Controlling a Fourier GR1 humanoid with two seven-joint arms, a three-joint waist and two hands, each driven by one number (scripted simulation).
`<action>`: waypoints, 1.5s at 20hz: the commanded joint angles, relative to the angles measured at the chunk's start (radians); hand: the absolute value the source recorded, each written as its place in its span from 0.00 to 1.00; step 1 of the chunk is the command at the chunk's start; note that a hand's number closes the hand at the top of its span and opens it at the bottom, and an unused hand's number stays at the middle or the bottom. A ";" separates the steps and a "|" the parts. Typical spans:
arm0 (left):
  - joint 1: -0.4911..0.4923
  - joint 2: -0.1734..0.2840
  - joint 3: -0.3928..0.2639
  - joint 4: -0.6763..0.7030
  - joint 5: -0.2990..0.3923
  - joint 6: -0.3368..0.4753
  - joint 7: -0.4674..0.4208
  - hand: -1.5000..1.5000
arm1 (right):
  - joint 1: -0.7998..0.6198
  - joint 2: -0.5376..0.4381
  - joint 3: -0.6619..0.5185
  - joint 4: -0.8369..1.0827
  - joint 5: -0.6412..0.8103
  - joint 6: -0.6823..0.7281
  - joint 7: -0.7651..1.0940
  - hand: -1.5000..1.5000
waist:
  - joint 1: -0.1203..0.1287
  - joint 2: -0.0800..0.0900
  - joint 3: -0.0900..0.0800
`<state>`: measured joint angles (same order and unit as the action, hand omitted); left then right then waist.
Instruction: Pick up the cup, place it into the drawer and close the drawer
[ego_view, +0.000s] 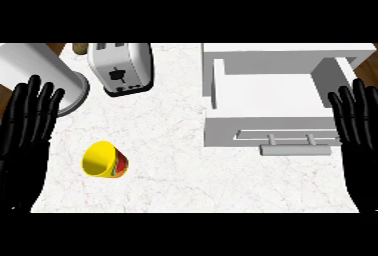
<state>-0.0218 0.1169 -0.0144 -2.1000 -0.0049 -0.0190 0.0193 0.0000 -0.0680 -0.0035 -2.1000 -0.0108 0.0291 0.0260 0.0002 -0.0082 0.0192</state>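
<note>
Right, your yellow cup with the red band (104, 159) stands upright on the white marble bench (221, 185), just right of your left robot hand (29, 115), nearer than the right robot hand (358, 117); both open, empty.

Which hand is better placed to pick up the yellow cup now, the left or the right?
Probably the left hand. The yellow cup stands upright at the counter's left part, nearer that hand. The right hand rests open at the far right, beyond the open drawer.
</note>
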 joint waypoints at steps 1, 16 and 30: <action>0.057 0.025 0.003 -0.075 0.061 -0.068 -0.001 0.00 | 0.047 0.044 0.052 0.009 0.033 -0.011 -0.054 0.00 | 0.003 0.007 -0.019; -0.001 0.174 0.165 0.114 0.656 -0.403 0.101 0.00 | 0.002 0.030 0.074 0.028 -0.036 0.044 0.037 0.00 | -0.001 0.008 -0.019; -0.017 0.076 0.156 0.228 0.520 -0.409 0.057 0.00 | -0.034 0.018 0.024 0.019 -0.074 0.054 0.077 0.00 | -0.003 0.008 -0.019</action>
<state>0.0275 0.1869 0.1095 -1.9665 0.5246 -0.4219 0.0855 -0.0775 -0.0613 -0.0045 -2.0384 -0.0986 0.0834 0.1008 0.0005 -0.0004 0.0000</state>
